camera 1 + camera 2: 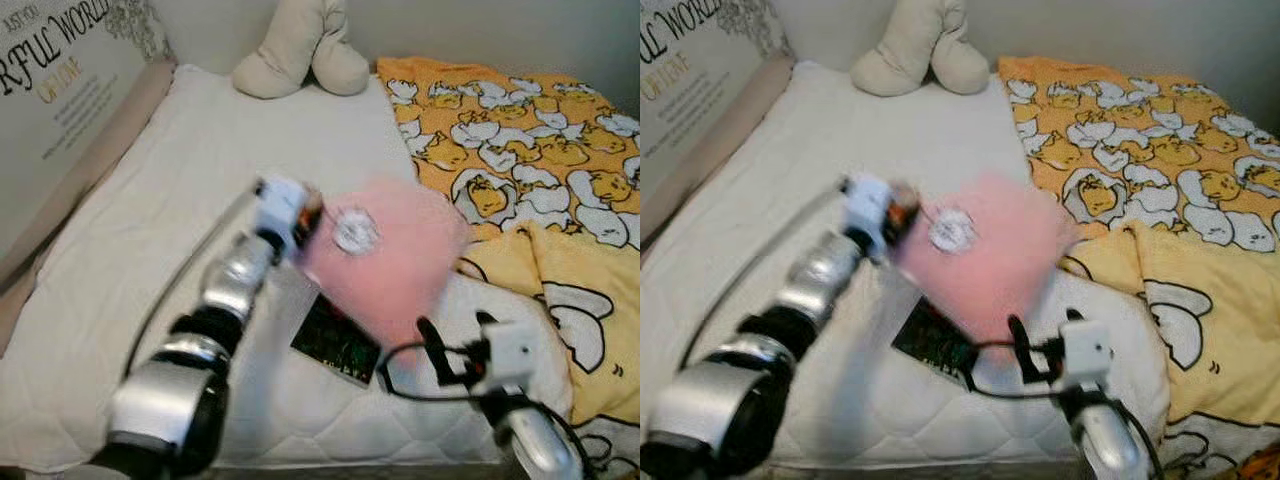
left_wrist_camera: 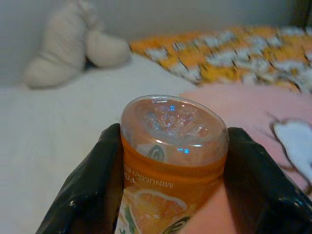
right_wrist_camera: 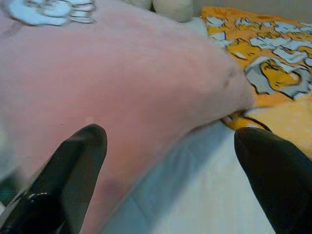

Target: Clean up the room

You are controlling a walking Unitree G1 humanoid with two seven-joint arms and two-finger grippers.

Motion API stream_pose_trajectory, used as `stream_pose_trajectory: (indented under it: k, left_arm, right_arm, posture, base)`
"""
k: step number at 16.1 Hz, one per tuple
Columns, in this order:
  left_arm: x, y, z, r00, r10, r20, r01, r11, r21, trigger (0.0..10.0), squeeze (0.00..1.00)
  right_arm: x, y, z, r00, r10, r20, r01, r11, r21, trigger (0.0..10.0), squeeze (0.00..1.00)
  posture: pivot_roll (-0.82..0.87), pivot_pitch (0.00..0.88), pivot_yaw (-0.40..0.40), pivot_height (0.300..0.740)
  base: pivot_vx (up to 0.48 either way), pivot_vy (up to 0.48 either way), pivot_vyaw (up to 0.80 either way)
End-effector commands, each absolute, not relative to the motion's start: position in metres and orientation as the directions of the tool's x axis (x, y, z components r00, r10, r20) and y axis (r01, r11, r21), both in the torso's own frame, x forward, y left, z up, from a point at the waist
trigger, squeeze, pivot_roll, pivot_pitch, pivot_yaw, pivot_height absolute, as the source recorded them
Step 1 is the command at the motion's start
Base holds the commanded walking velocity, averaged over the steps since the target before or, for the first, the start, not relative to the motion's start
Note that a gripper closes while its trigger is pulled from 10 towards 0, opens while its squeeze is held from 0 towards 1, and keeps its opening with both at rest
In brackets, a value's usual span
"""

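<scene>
Left gripper (image 2: 170, 165) is clamping an orange juice bottle (image 2: 170, 161) beside a pink pillow (image 1: 390, 255); right gripper (image 3: 170, 161), fingers apart, is hovering near the pillow.

I am looking down at a bedroom in a home. A bed (image 1: 150, 250) with a bare white quilted mattress takes up most of what I see. A yellow blanket (image 1: 540, 160) printed with cartoon eggs is rumpled over its right side, a beige plush toy (image 1: 300, 50) sits at the far end against the wall, and a pink cushion (image 1: 390, 255) lies mid-bed.
</scene>
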State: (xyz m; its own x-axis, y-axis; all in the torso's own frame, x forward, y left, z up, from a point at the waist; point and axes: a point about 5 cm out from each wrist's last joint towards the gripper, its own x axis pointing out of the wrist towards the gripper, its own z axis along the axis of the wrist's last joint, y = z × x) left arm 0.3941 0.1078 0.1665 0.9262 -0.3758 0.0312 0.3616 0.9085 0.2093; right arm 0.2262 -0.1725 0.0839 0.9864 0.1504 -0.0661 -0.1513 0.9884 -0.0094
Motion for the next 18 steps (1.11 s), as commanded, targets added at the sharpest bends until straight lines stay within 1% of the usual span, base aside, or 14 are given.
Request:
stream_pose_trajectory:
  k: [1,3,5,9,10,11,12,14,18]
  left_arm:
    - [0.399,0.113,0.202,0.905,-0.39,0.169,0.347,0.907,0.239,0.0,0.0]
    - [0.397,0.118,0.199,0.903,-0.401,0.156,0.359,0.902,0.241,0.0,0.0]
    - [0.39,0.107,0.173,0.899,-0.431,0.081,0.406,0.887,0.219,0.0,0.0]
    - [0.372,0.078,0.129,0.866,-0.496,-0.064,0.5,0.854,0.14,0.0,0.0]
    - [0.369,0.074,0.122,0.857,-0.506,-0.092,0.514,0.846,0.137,0.0,0.0]
    - [0.362,0.067,0.105,0.861,-0.486,-0.153,0.505,0.853,0.131,2.4,0.0]
    - [0.36,0.067,0.098,0.863,-0.47,-0.184,0.497,0.855,0.146,10.0,1.0]
    - [0.358,0.07,0.089,0.867,-0.445,-0.225,0.483,0.861,0.157,10.0,1.0]
    - [0.362,0.091,0.084,0.9,-0.332,-0.283,0.4,0.887,0.23,10.0,1.0]
  right_arm:
    - [0.236,-0.17,0.087,0.99,0.139,-0.032,-0.138,0.99,0.026,10.0,0.0]
    - [0.245,-0.166,0.088,0.988,0.152,-0.016,-0.151,0.988,0.023,10.0,0.0]
    - [0.249,-0.161,0.081,0.982,0.187,-0.034,-0.187,0.982,0.01,10.0,0.0]
    - [0.248,-0.166,0.077,0.979,0.196,-0.05,-0.197,0.98,-0.005,10.0,0.0]
    - [0.246,-0.166,0.076,0.978,0.201,-0.057,-0.202,0.979,-0.01,10.0,0.0]
    - [0.243,-0.167,0.072,0.974,0.213,-0.074,-0.215,0.976,-0.018,10.0,0.0]
    - [0.241,-0.169,0.071,0.973,0.217,-0.082,-0.219,0.975,-0.024,10.0,0.0]
    - [0.239,-0.17,0.07,0.971,0.219,-0.093,-0.223,0.974,-0.027,10.0,0.0]
    - [0.236,-0.171,0.066,0.965,0.234,-0.115,-0.24,0.969,-0.048,10.0,0.0]
  posture:
    - [0.06,0.0,0.032,0.74]
    - [0.09,0.0,0.028,0.74]
    - [0.11,0.0,0.021,0.74]
    - [0.08,0.0,0.014,0.74]
    - [0.08,0.0,0.013,0.74]
    - [0.07,0.0,0.013,0.74]
    - [0.06,0.0,0.013,0.74]
    - [0.05,0.0,0.01,0.74]
    - [0.05,0.0,0.001,0.74]
  base:
    - [0.0,0.0,0.0]
    - [0.0,0.0,0.0]
    - [0.0,0.0,0.0]
    - [0.0,0.0,0.0]
    - [0.0,0.0,0.0]
    - [0.0,0.0,0.0]
    - [0.0,0.0,0.0]
    - [0.0,0.0,0.0]
    - [0.0,0.0,0.0]
